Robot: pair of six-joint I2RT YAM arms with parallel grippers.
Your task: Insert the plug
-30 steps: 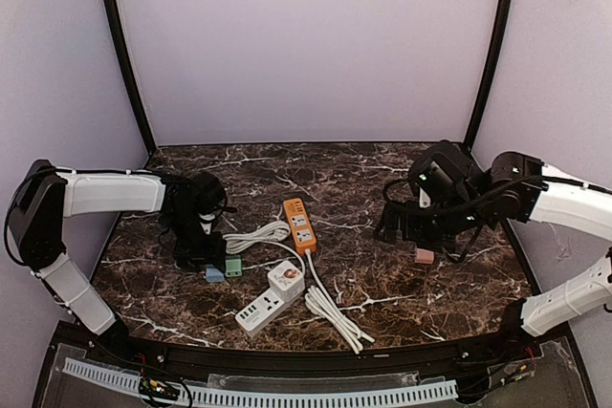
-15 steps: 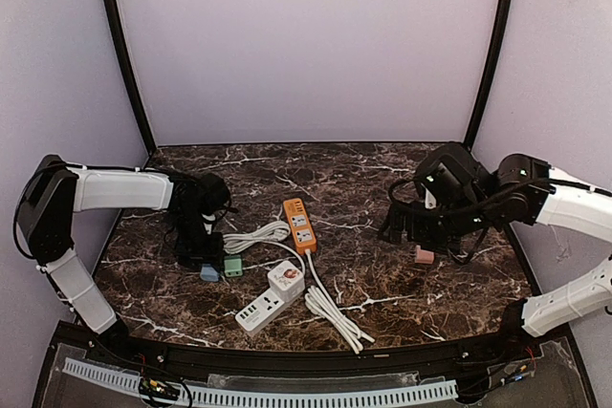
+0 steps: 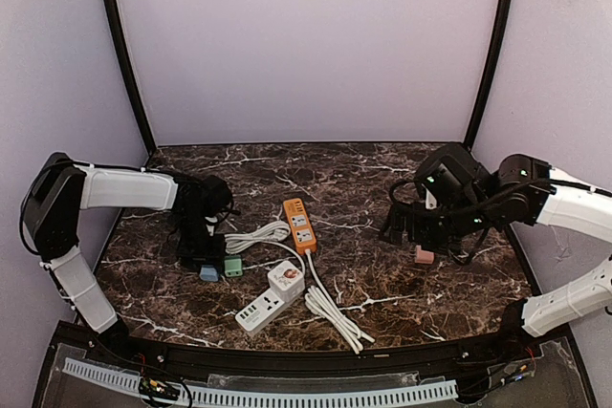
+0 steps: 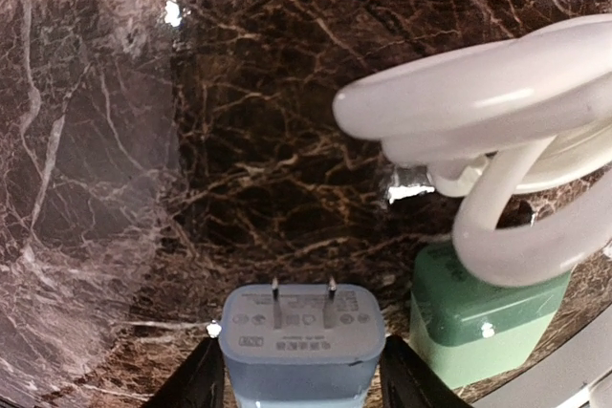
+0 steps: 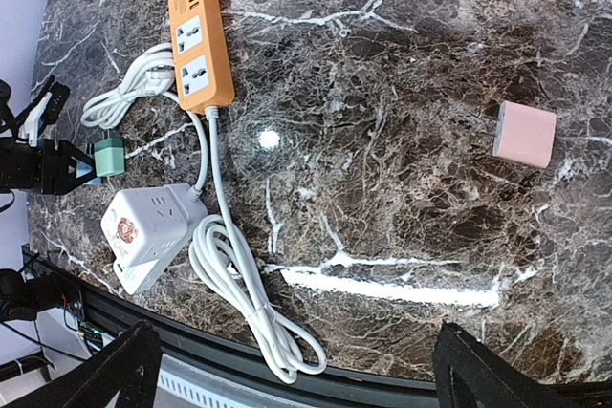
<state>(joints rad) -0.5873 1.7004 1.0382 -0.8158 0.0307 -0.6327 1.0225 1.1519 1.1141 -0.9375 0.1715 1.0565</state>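
Down at the near edge, a white cable bundle (image 3: 335, 312) lies stretched along the marble table (image 3: 382, 188). Just beside it sits the white socket block (image 3: 273, 293), its face turned up.

Over on the left comes the action: the left gripper (image 4: 301, 375) is down at the tabletop, and its black fingers (image 4: 196, 379) are closing in on both sides of the blue plug (image 4: 301, 327). The plug is not clamped yet, with the two prongs pointing away from the wrist, towards the far side of the table.

Just beside the blue plug on its right lies a green plug (image 4: 483, 312), with only a narrow gap between them. White cable loops (image 4: 497, 112) curl right over the green plug's far end and fill the space ahead and to the right. In the overhead view those loops lie between the blue plug and the orange power strip (image 3: 299, 225), squarely across that path.

On the right a pink plug (image 5: 525, 134) lies alone on the marble, well apart from either socket. The right gripper (image 5: 298, 351) hangs near it, jaws spread wide with nothing between them.

Farther back the orange power strip lies with two sockets facing up, and its cord trails towards the near bundle. Behind it all stand plain lilac walls (image 3: 306, 45).
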